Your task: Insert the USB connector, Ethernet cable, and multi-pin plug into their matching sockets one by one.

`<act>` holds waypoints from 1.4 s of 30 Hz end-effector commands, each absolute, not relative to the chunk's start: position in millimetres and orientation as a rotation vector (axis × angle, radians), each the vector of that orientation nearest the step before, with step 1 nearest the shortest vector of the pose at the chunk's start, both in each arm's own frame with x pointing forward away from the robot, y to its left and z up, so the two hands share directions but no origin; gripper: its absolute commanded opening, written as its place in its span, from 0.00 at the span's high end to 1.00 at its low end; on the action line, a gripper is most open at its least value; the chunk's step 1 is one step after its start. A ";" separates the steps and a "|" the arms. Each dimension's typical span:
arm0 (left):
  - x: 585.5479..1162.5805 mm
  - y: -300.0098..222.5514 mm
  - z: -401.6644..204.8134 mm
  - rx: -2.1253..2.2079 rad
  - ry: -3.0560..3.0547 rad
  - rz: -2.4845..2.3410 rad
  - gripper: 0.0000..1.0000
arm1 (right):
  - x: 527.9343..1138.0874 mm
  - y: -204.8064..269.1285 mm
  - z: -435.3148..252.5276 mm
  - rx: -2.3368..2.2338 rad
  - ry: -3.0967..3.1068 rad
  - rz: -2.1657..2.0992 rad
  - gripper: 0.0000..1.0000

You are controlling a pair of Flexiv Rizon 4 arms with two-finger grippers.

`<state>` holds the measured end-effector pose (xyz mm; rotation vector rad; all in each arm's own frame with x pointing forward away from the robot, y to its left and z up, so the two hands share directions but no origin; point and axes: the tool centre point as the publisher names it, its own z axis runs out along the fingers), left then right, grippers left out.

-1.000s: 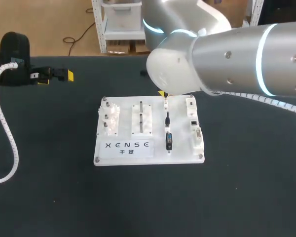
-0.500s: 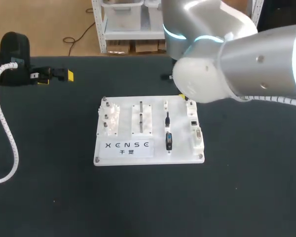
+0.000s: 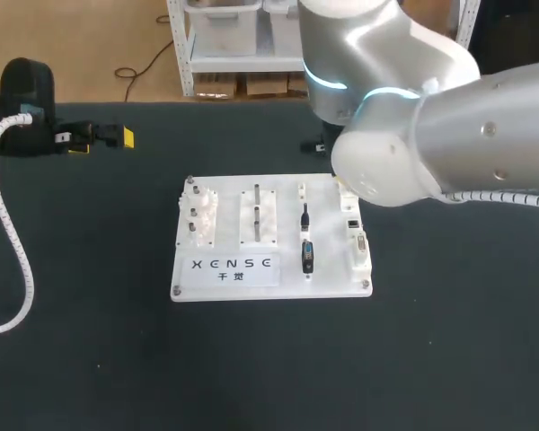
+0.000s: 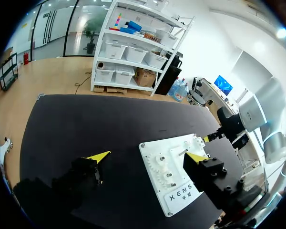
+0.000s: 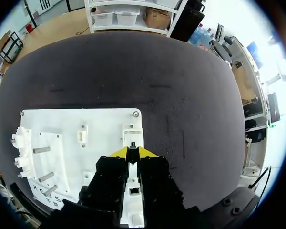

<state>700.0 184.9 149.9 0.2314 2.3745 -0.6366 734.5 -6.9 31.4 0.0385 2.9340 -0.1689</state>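
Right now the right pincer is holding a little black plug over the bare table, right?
No. The right pincer holds the little black plug over the white board, not the bare table; the right wrist view shows it.

right arm (image 3: 413, 144) hangs over the white board's (image 3: 225, 269) far right corner on the dark bench (image 3: 449, 350); two black plugs (image 3: 307, 257) sit mid-board.

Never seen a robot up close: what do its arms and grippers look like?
The right arm is thick, rounded, silver-grey, with glowing pale-blue rings. White spiral-wrapped cables trail beside each arm. The left gripper and right gripper are black blocks with yellow-tipped fingers.
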 end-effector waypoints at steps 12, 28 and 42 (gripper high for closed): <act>700.0 184.9 149.9 0.231 2.374 -0.637 0.00 | 734.7 -10.8 24.6 0.034 2.920 -0.168 1.00; 700.0 184.9 149.9 0.231 2.374 -0.637 0.00 | 738.6 -12.4 22.4 0.019 2.906 -0.178 1.00; 700.0 184.9 149.9 0.231 2.374 -0.637 0.00 | 734.4 -6.6 19.6 0.012 2.936 -0.145 1.00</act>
